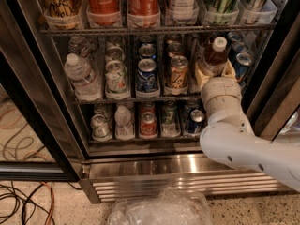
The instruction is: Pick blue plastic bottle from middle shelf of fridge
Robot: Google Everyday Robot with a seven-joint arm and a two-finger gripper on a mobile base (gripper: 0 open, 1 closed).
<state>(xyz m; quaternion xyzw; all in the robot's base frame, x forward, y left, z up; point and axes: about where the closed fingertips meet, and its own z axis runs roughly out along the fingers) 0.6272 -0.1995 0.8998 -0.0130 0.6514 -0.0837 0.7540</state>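
Observation:
The blue plastic bottle [216, 55], with a white cap and amber-brown liquid, stands at the right end of the middle shelf [122, 99] of the fridge [154, 168]. My gripper [214, 70] reaches in from the lower right on the white arm. Its tan fingers [200, 75] sit on either side of the bottle's lower body and are closed against it. The bottle's lower part is hidden behind the gripper's wrist.
On the same shelf are a clear water bottle [80, 76] at the left and cans, including a blue one [146, 74]. Blue cans [241, 62] crowd the bottle's right. Red cola cans [104, 1] stand above. A black door frame [276, 78] is close on the right. A crumpled plastic bag [159, 210] and cables [23, 200] lie on the floor.

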